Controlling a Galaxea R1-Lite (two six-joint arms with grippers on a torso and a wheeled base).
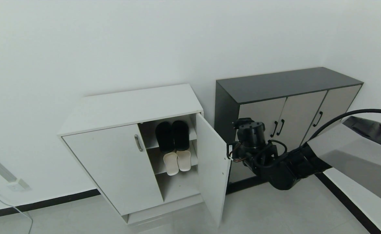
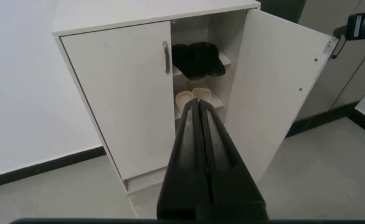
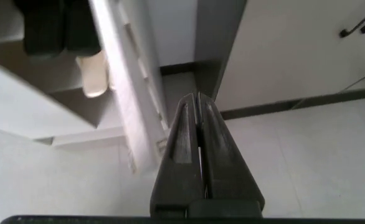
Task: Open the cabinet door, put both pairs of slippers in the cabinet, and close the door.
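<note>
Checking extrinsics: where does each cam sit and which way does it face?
Head view: on the head, looking forward and down at the white cabinet, its open door, and the black slippers and white slippers shelved inside; the right arm shows beside the door.
Left wrist view: on the left wrist, facing the cabinet front; left gripper in the foreground, fingers shut.
Right wrist view: on the right wrist, looking past the door's edge to the floor; right gripper in front, fingers shut.
Shared: all three show the open door and white slippers.
</note>
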